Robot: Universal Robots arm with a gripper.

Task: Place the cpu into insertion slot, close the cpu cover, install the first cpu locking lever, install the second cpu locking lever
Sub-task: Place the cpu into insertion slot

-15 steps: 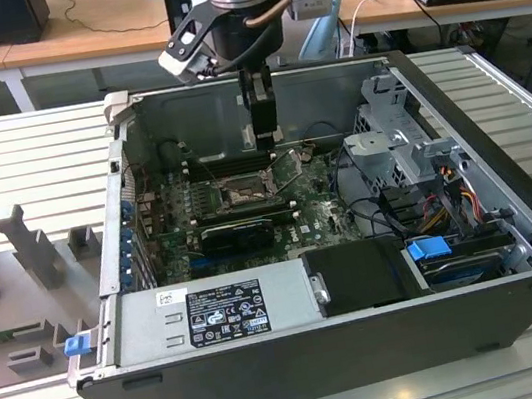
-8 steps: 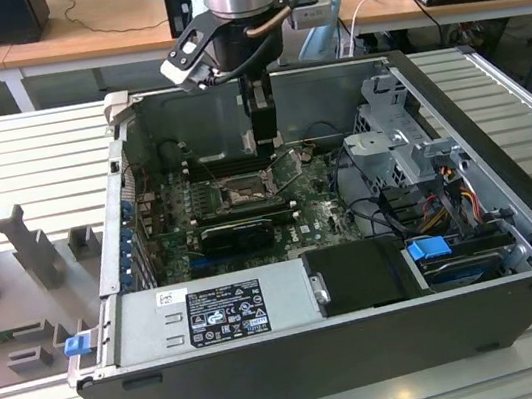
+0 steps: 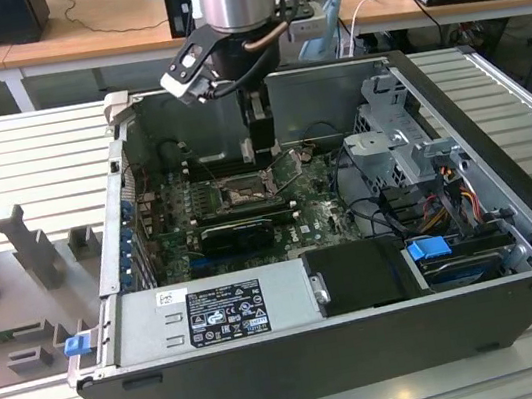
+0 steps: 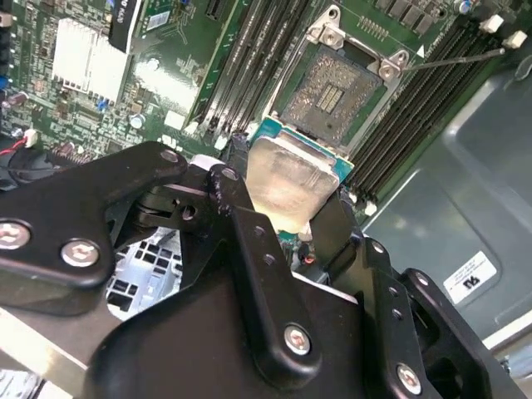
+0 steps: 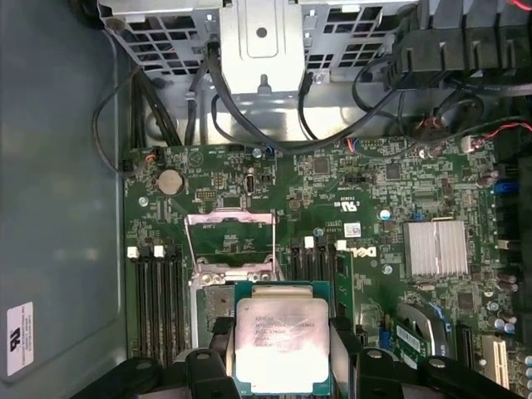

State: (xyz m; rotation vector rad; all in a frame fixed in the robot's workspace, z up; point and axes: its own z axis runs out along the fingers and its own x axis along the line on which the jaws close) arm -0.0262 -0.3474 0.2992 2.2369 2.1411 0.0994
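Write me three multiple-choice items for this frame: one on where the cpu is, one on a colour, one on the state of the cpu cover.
1. Where is the cpu relative to the insertion slot?
A. seated in it
B. held by the gripper, clear of it
C. lying beside it on the board

2. What colour is the cpu's top face?
A. black
B. red
C. pale silver

3. How does the cpu cover stand?
A. raised open
B. shut over the slot
C. latched down by both levers

Answers:
1. B: the gripper clasps the chip by its sides, and the slot's contact field lies bare.
2. C: the face shows pale silver in both wrist views.
3. A: the frame is tilted up off the slot at its hinge.
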